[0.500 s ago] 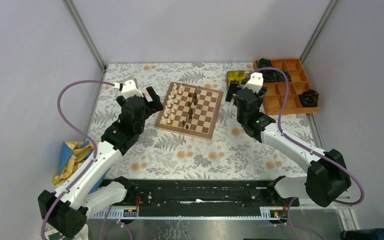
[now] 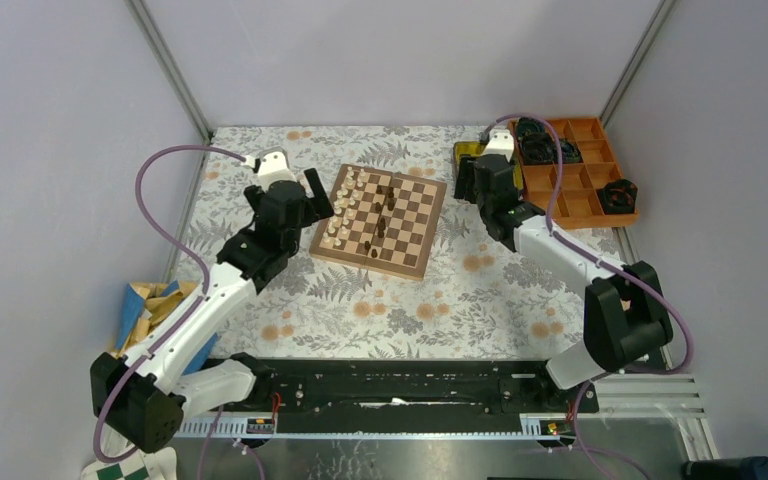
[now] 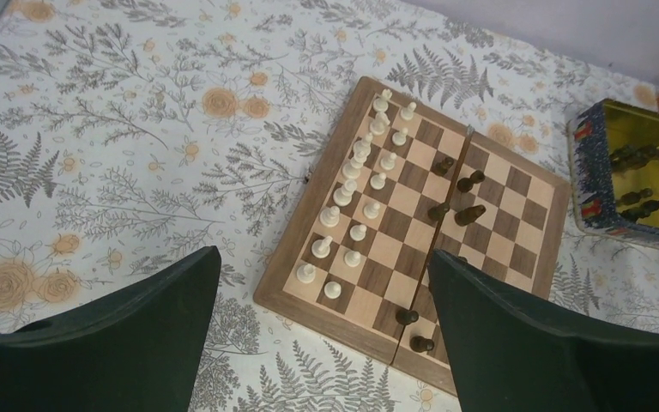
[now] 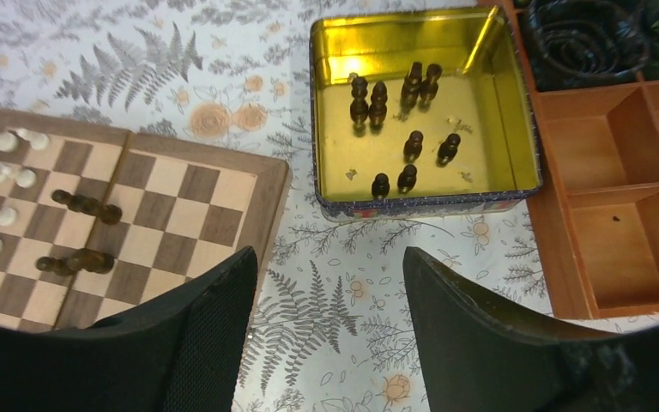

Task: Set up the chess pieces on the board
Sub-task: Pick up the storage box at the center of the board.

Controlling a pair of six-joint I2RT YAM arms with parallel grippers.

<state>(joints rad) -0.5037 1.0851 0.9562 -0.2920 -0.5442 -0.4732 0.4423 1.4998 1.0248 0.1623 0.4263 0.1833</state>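
The wooden chessboard (image 2: 380,220) lies mid-table. It also shows in the left wrist view (image 3: 412,232) and the right wrist view (image 4: 180,202). Cream chess pieces (image 3: 356,184) stand in two rows along its left side. A few dark pieces (image 3: 459,197) sit near the middle fold, some lying down (image 4: 81,206). Several more dark pieces (image 4: 403,120) are in the yellow tin (image 4: 489,129). My left gripper (image 2: 312,195) is open and empty, above the board's left edge (image 3: 322,275). My right gripper (image 2: 465,180) is open and empty, between board and tin (image 4: 326,266).
An orange compartment tray (image 2: 580,185) with black gear-like lumps (image 2: 620,195) stands at the back right, next to the tin (image 2: 475,155). A crumpled blue and yellow bag sits at the left edge. The floral cloth (image 2: 400,300) covers the table.
The right arm has swung back and up toward the tin. The left gripper has shifted slightly right toward the board's left edge. Pieces have not moved.
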